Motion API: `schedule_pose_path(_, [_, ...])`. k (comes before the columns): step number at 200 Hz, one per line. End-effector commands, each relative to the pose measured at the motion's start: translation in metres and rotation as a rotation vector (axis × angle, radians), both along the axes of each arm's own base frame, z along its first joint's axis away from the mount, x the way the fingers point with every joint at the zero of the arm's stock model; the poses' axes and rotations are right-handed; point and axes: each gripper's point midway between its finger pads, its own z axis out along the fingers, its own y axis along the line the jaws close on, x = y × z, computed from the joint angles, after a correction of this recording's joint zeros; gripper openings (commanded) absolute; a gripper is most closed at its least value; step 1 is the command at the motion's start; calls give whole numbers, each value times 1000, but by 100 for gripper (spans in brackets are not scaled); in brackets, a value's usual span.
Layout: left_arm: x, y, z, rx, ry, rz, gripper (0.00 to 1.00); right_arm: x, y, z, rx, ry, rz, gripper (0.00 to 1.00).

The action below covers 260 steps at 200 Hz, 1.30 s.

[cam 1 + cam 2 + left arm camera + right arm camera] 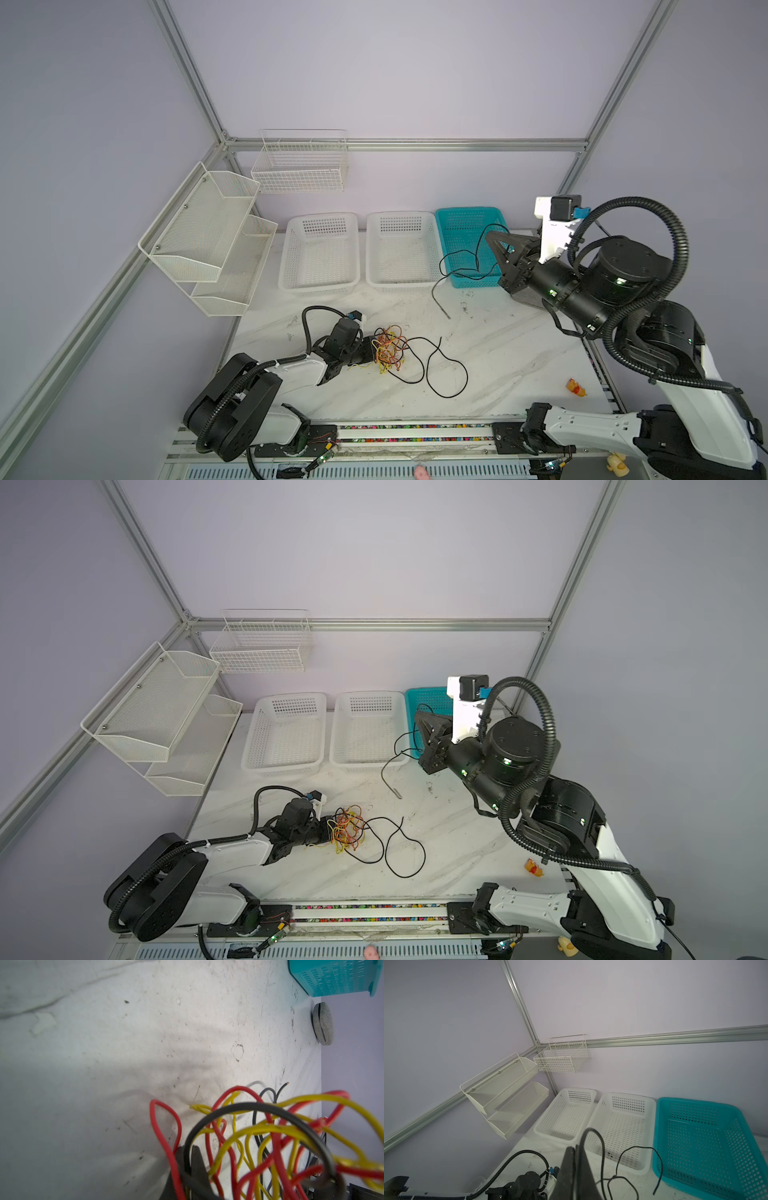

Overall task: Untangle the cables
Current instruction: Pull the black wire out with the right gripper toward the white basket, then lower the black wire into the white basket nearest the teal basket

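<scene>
Pinching black cable (440, 305) in clenched right gripper (492, 237), tangle (388, 351) in clenched left gripper (371, 349). Lay cable clear, toward back edge of bench (511, 357).

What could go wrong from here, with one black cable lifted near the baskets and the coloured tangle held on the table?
1. The lifted black cable hangs from the shut right gripper close to the teal basket; its loop may snag the rim.
2. That cable crosses itself in the right wrist view, so pulling might tighten a knot.
3. The left gripper is shut on the tangle; moving it may drag the loose black cable along.
</scene>
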Motion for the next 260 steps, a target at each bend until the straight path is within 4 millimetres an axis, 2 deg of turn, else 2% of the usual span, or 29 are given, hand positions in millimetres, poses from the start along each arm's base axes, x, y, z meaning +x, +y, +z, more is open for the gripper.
schedule_pose_path(1, [2, 11, -4, 58, 1, 19, 0, 6, 6, 6, -2, -44, -10, 0])
schedule_pose_path(40, [4, 10, 5, 53, -37, 4, 0, 21, 38, 1, -29, -54, 27, 0])
schedule_pose_path(78, [4, 14, 9, 74, -59, 4, 0, 45, 61, -2, -59, -60, 41, 0])
schedule_pose_path(111, [7, 14, 14, 75, -83, 7, 0, 90, 59, -10, -41, -29, 74, 0])
schedule_pose_path(119, [7, 14, 15, 75, -88, 5, 0, 95, 56, -6, -30, -33, 75, 0])
schedule_pose_path(126, [8, 15, 15, 76, -92, 6, 0, 106, 65, -13, -41, -15, 81, 0])
schedule_pose_path(160, [10, 14, 20, 78, -119, -1, 0, 127, 87, -9, -14, 0, 129, 0])
schedule_pose_path(191, [11, 15, 24, 74, -153, -4, 0, 155, 102, -10, 3, 17, 145, 0])
schedule_pose_path(236, [17, 12, 35, 52, -217, -4, 0, 209, 114, -18, 61, 54, 170, 0])
schedule_pose_path(260, [23, 9, 43, 40, -255, -6, 0, 244, 117, -34, 81, 84, 171, 0])
